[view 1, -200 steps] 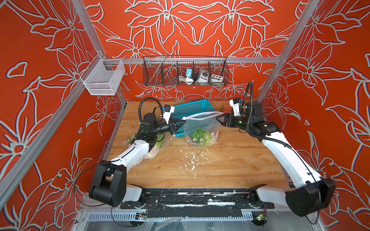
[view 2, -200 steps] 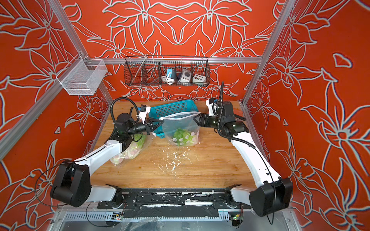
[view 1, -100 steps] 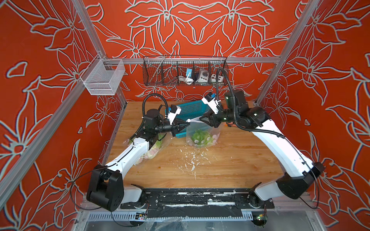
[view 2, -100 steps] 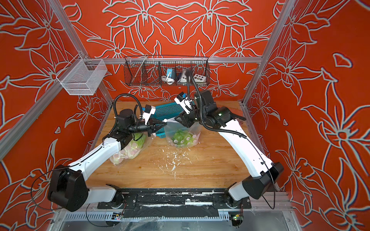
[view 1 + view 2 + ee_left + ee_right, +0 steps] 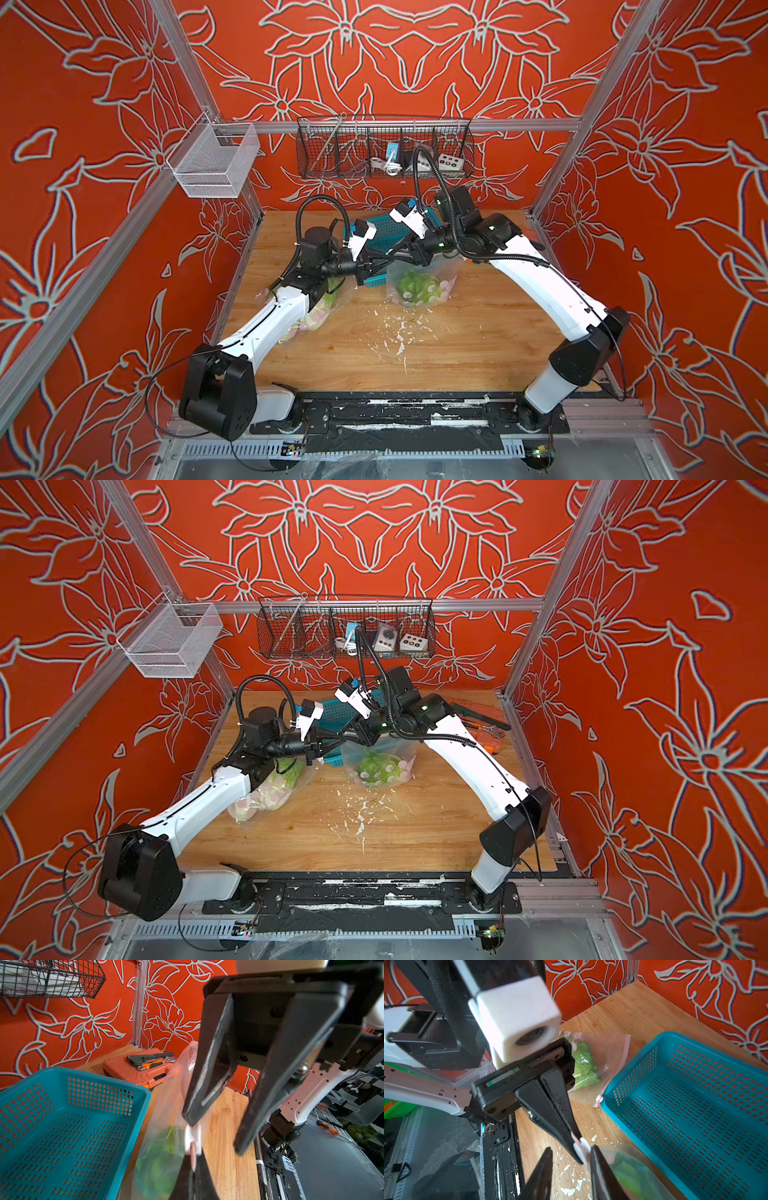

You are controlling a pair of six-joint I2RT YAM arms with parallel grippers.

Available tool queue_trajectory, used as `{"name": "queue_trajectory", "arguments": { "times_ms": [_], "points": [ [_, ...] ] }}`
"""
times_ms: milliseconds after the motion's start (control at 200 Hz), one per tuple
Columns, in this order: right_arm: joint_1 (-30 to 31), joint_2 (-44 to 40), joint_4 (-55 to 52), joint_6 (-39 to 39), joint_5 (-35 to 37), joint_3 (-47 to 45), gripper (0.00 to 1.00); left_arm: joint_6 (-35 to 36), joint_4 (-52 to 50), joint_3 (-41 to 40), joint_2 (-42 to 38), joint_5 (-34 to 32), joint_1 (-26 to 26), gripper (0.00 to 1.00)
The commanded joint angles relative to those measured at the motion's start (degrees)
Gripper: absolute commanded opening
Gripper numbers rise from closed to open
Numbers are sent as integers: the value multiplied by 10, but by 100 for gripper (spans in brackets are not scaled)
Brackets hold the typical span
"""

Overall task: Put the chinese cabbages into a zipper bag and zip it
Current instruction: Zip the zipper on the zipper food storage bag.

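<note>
While the left gripper [image 5: 571, 1136] is clamped tight on the end of the zipper bag's [image 5: 166, 1105] top seam, the right gripper [image 5: 216, 1135] meets it nose to nose with its jaws apart, gripping nothing. The white slider [image 5: 580, 1148] sits at the tip of one right finger, just past the left gripper's pinch. Whether it is properly between the jaws I can't tell.

That looks like the relation the next move turns on. The seam runs lengthwise from the left gripper's tips away beneath the right gripper, back toward the right wrist. So the right gripper is the one placed to close on the slider and draw it along that line while the left anchors the end.

The bag hangs below both tools. The chinese cabbages [image 5: 411, 286] are bunched at its bottom, under the right gripper. A teal basket [image 5: 62, 1126] lies just beside the bag.
</note>
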Motion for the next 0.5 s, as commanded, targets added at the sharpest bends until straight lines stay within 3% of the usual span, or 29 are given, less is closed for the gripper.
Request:
{"name": "queue_trajectory", "arguments": {
  "times_ms": [0,495],
  "points": [
    [1,17,-1,-2,-32,22,29,15,11,3,-16,22,-3,0],
    [0,39,-50,-39,16,59,35,45,1,-27,-44,49,-3,0]
  ]
}}
